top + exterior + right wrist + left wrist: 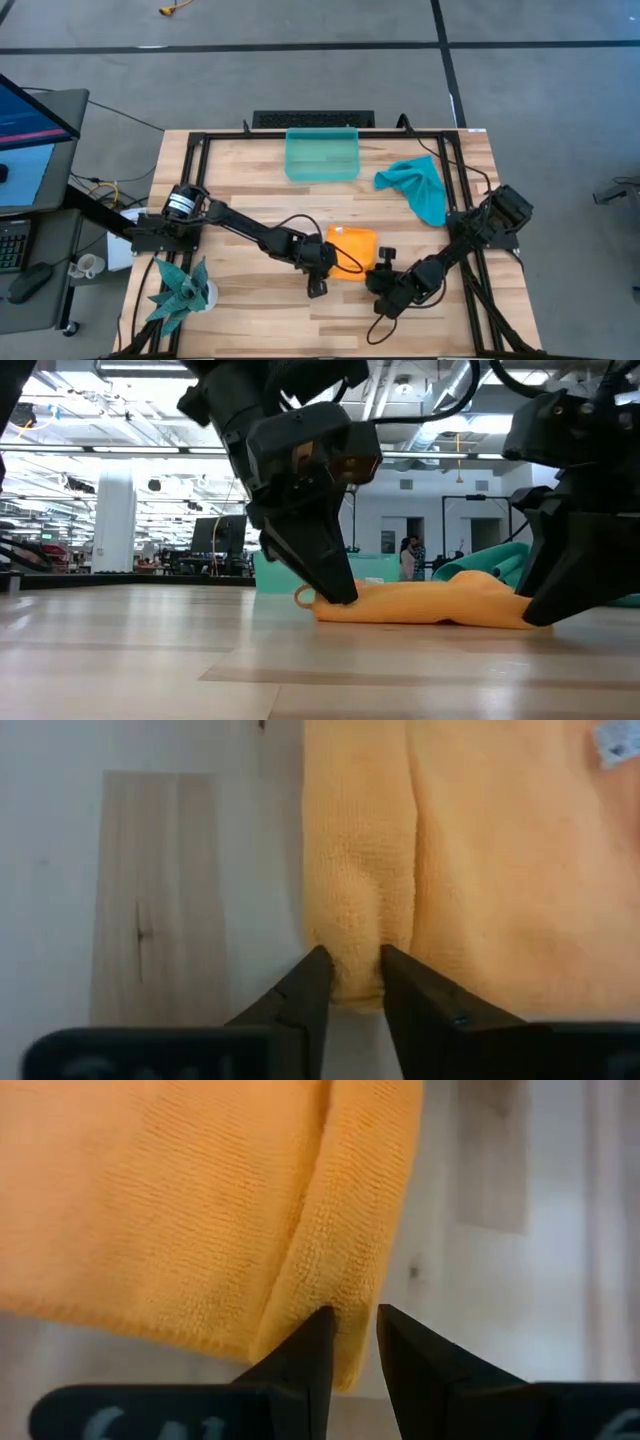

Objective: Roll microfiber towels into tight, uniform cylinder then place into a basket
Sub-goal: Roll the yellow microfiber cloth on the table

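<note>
- High view: two dark arms meet over an orange towel point(352, 244) lying near the middle of the wooden table point(250, 180). The left gripper point(318, 272) sits at the towel's near left corner, the right gripper point(385, 285) at its near right corner. The sea-green basket point(322, 155) stands at the far edge, with nothing visible inside it. A teal-blue towel point(420, 185) lies crumpled to the right of the basket, well apart from both grippers. A spiky teal plant point(180, 288) stands at the near left corner of the table.
- Low view: the orange towel point(430, 605) lies in a low, rumpled strip on the tabletop. The left gripper point(335, 592) presses down on one end and the right gripper point(540, 615) on the other. The basket point(370, 570) shows behind them, and a person stands far off in the room.
- Left wrist view: the left gripper point(352, 1342) has its fingers point(305, 1355) drawn close, pinching a folded edge of the orange towel point(200, 1200).
- Right wrist view: the right gripper point(352, 978) has its fingers point(305, 990) nipping the rolled edge of the orange towel point(480, 860), which bulges between them.
</note>
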